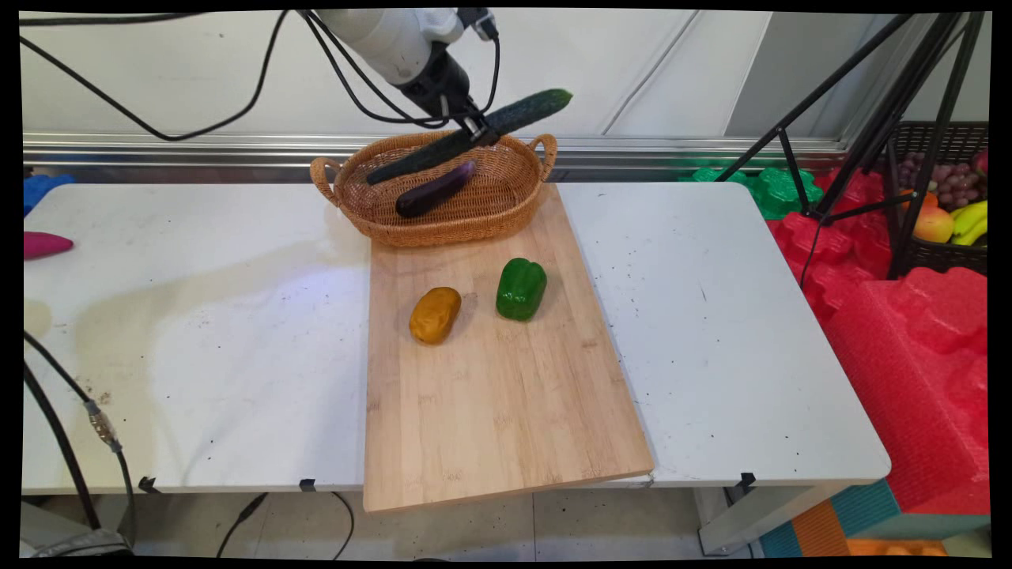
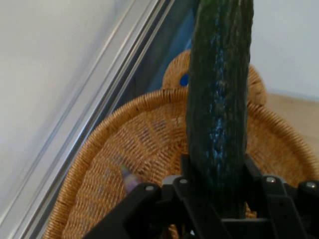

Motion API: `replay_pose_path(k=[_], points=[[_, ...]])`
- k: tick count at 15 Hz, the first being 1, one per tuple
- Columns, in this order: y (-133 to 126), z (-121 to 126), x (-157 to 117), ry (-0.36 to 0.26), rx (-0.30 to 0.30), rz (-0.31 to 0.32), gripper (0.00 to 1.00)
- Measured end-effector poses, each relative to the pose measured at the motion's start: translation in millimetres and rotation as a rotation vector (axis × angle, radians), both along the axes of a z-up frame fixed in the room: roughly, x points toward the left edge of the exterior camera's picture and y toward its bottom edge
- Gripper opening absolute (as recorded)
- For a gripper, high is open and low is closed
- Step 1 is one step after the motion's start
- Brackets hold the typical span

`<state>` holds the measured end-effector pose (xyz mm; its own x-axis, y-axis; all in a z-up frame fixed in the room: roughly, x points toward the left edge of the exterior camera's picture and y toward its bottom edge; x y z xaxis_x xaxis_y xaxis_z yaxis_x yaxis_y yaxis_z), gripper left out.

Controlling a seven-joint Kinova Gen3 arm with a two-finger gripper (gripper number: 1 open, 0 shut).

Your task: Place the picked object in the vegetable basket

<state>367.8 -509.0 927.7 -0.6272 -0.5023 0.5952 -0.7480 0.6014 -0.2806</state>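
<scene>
Tool (image 1: 477, 130): clamped on cucumber (image 1: 474, 134), top centre of frame, above basket.
Cucumber: tilted, clear of the weave.
Basket (image 1: 443, 225): upper centre; holds eggplant (image 1: 436, 190).
Board (image 1: 490, 395): potato (image 1: 435, 314), green pepper (image 1: 521, 288) side by side.
Desk (image 1: 198, 332): white.

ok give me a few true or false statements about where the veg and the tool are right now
1. The tool holds the cucumber above the basket. True.
2. The eggplant lies on the board. False: it lies in the basket.
3. The pepper and potato sit on the board. True.
4. The basket is off the board, on bare table. False: its near part rests on the board's far end.
5. The cucumber hangs upright. False: it is tilted.
</scene>
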Motion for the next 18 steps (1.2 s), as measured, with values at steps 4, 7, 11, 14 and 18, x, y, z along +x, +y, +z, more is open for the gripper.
replay_pose_path(k=[4, 7, 11, 14, 18], points=[[-16, -28, 8, -0.023, 0.051, -0.004, 0.00], [-22, -41, 11, -0.033, 0.077, -0.007, 0.00], [-25, -51, 13, -0.046, 0.104, -0.012, 0.00], [-25, -55, 13, -0.054, 0.118, -0.015, 0.00], [-23, -57, 12, -0.066, 0.130, -0.023, 1.00]])
